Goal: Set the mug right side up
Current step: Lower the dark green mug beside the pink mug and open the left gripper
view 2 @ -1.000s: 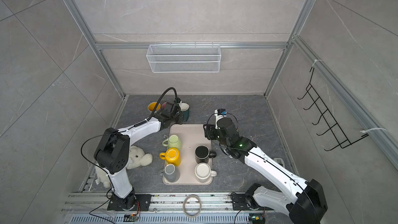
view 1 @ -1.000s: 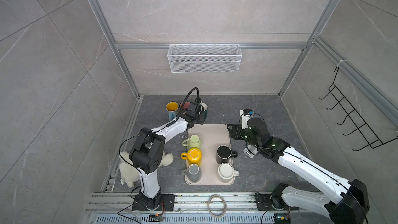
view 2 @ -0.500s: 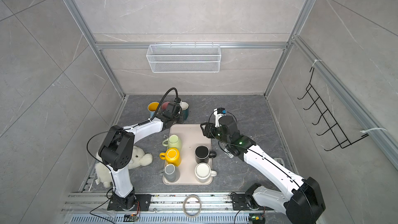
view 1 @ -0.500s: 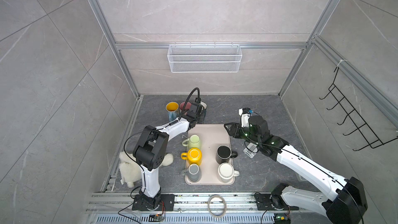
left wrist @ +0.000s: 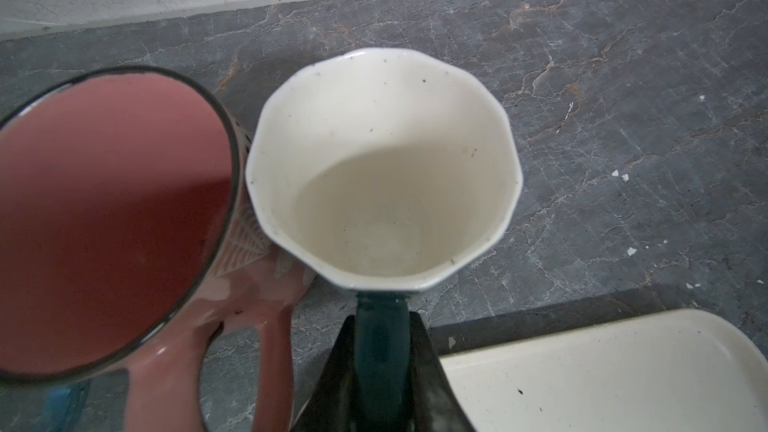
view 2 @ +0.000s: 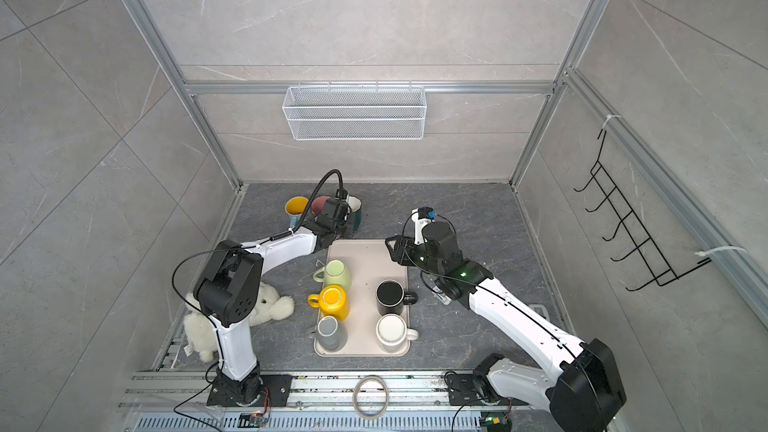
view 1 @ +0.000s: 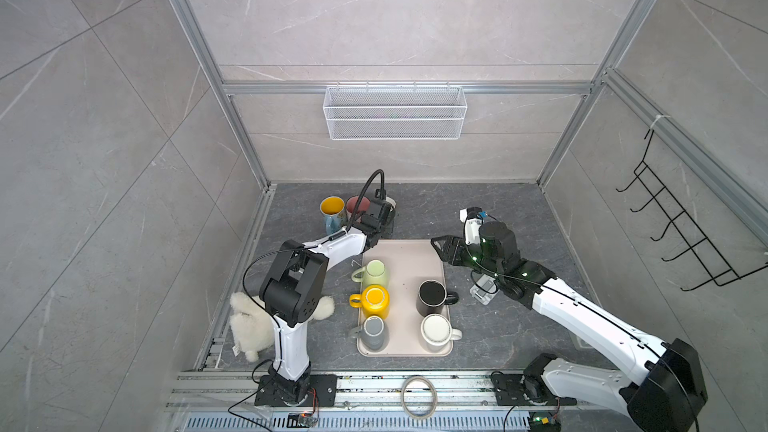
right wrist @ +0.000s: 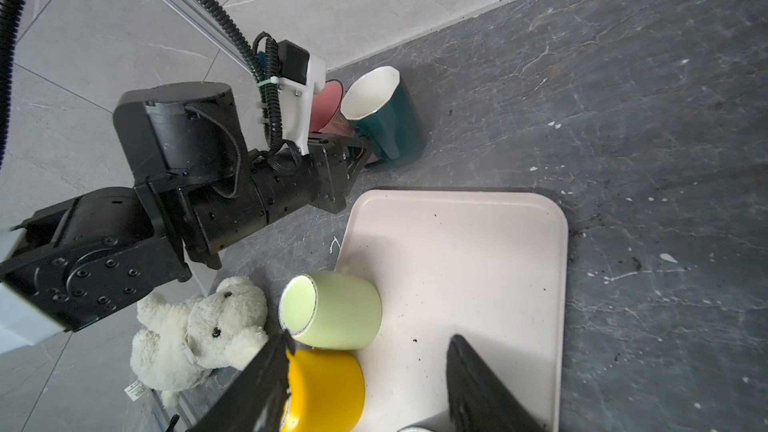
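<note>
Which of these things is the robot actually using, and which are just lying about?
In the job: teal mug, left gripper shut on its handle, open right gripper, tray.
Lying about: teddy bear, tape ring, wire basket.

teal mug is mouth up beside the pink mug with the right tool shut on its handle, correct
No, it is the left tool that is shut on the handle, as the left wrist view shows; the right tool is open above the tray. The teal mug is indeed mouth up beside the pink mug.
</note>
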You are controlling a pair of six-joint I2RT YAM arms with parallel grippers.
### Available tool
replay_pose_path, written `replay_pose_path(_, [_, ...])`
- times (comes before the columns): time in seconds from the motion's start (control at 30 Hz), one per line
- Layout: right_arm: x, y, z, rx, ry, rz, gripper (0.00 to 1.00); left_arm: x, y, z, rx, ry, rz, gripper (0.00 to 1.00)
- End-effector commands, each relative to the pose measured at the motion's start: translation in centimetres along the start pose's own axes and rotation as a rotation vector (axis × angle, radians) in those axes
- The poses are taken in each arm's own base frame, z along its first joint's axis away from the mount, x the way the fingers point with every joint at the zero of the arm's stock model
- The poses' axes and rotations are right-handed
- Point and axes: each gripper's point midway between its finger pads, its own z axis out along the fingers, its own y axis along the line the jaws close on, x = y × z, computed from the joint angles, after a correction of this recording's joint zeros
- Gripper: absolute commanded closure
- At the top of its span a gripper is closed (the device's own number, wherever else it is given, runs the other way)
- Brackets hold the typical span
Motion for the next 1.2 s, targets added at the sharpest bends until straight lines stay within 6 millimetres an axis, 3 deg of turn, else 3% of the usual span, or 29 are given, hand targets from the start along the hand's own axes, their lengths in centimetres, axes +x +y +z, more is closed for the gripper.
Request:
replay_pose_path(0.0, [0.2, -0.2, 0.3, -0.004, 0.004, 0.014, 0.38, -5.1, -0.5, -0.9, 0.006, -0.139, -0.062, 1.0])
replay_pose_path(0.87, [0.7, -0.4, 0.6, -0.014, 0.02, 0.029, 0.39, -3.1, -0.2, -1.7, 0.017, -0.093, -0.047, 0.61])
replay_pose_path(1.07, [0.7, -0.3, 0.9, -0.019, 0.028, 0.033, 0.39, -3.4, 0.5, -3.7, -0.001, -0.111, -0.053, 0.53])
replay_pose_path(1.17, [0.7, 0.0, 1.1, -0.03, 0.039, 0.041, 0.38, -4.0, 0.5, -5.9, 0.011, -0.144, -0.062, 0.5])
